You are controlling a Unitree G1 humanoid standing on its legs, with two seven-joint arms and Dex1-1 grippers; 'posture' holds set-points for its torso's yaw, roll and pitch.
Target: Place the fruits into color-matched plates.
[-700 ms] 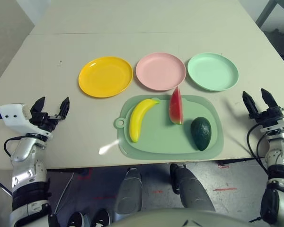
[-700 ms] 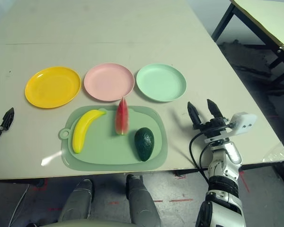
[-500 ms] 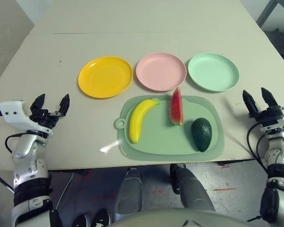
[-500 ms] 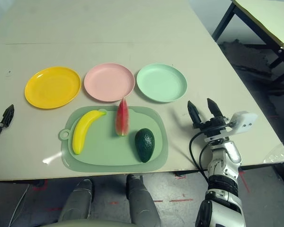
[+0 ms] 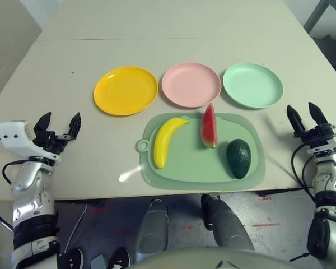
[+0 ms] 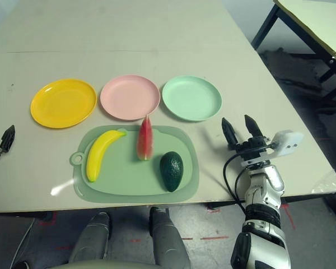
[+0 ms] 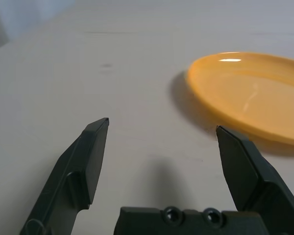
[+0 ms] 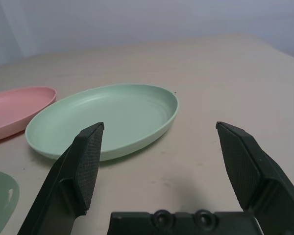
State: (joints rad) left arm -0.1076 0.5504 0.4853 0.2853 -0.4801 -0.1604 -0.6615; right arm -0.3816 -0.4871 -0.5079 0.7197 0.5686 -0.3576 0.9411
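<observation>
A yellow banana (image 5: 164,141), a red watermelon wedge (image 5: 208,126) standing on its rind and a dark green avocado (image 5: 238,158) lie on the pale green mat (image 5: 196,168). Behind the mat stand three plates in a row: yellow plate (image 5: 125,91), pink plate (image 5: 191,84), mint green plate (image 5: 252,85). My left gripper (image 5: 59,124) is open near the table's left front, empty, well left of the mat. My right gripper (image 5: 304,116) is open and empty at the right front, beside the mat, with the mint plate (image 8: 103,120) ahead of it.
The table's front edge (image 5: 157,193) runs just below the mat. A seam (image 5: 157,39) crosses the tabletop far behind the plates. Another table's dark legs (image 6: 269,28) stand to the right on the floor.
My left gripper has drifted slightly toward the front left. The right arm and the fruits are where they were.
</observation>
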